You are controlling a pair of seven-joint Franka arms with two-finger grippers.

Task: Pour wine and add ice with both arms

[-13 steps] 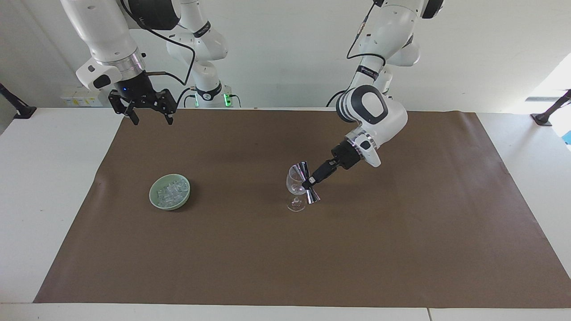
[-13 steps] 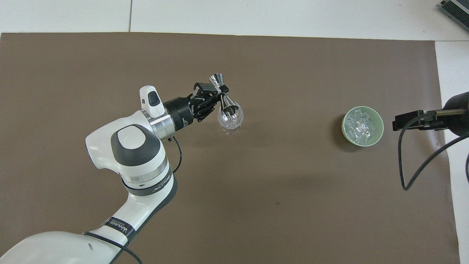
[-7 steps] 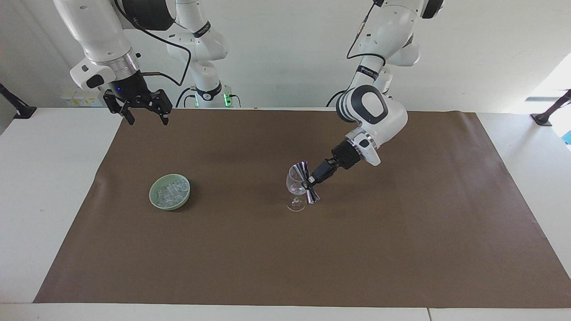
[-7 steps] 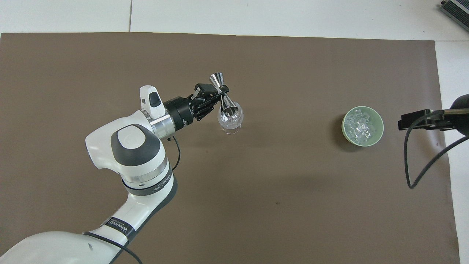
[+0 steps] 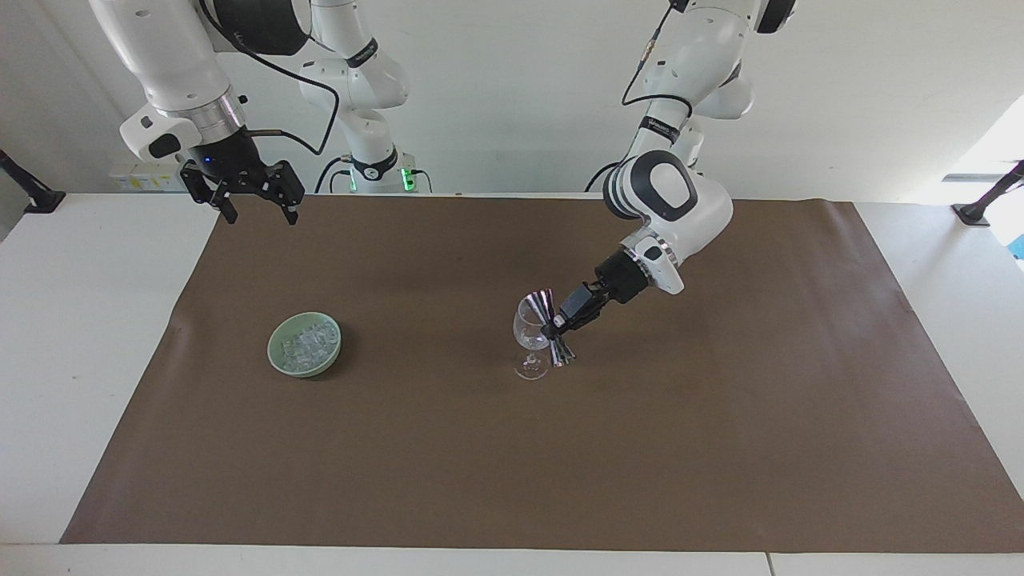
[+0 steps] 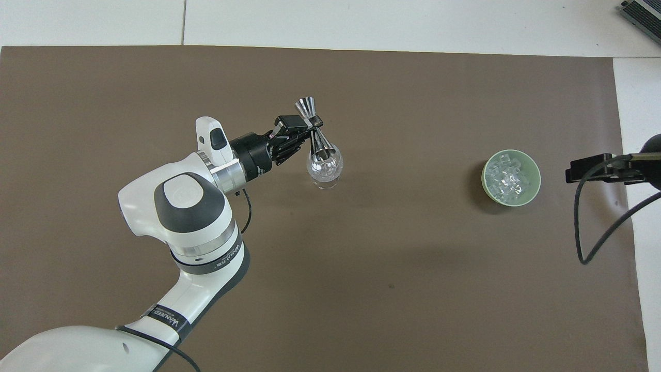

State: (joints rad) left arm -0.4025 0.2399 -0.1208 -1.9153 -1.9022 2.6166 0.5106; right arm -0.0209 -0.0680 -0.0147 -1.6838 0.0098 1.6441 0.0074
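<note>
Pouring stage. The left gripper [image 5: 560, 322], clamped on a jigger [image 5: 552, 328], tips it into the glass [image 5: 528, 334] at mat centre. The ice [image 5: 306, 342] sits untouched in the bowl [image 5: 276, 356], at the glass's 9 o'clock in the facing view. The right gripper [image 5: 254, 202], fingers apart, waits over the mat's edge. Forearm lettering is unreadable.

A broad brown rectangular mat [image 5: 720, 448] covers most of the white table [image 5: 72, 320]. A plain white wall [image 5: 512, 96] rises at the robots' end, with bright daylight [image 5: 996, 148] at its edge.
</note>
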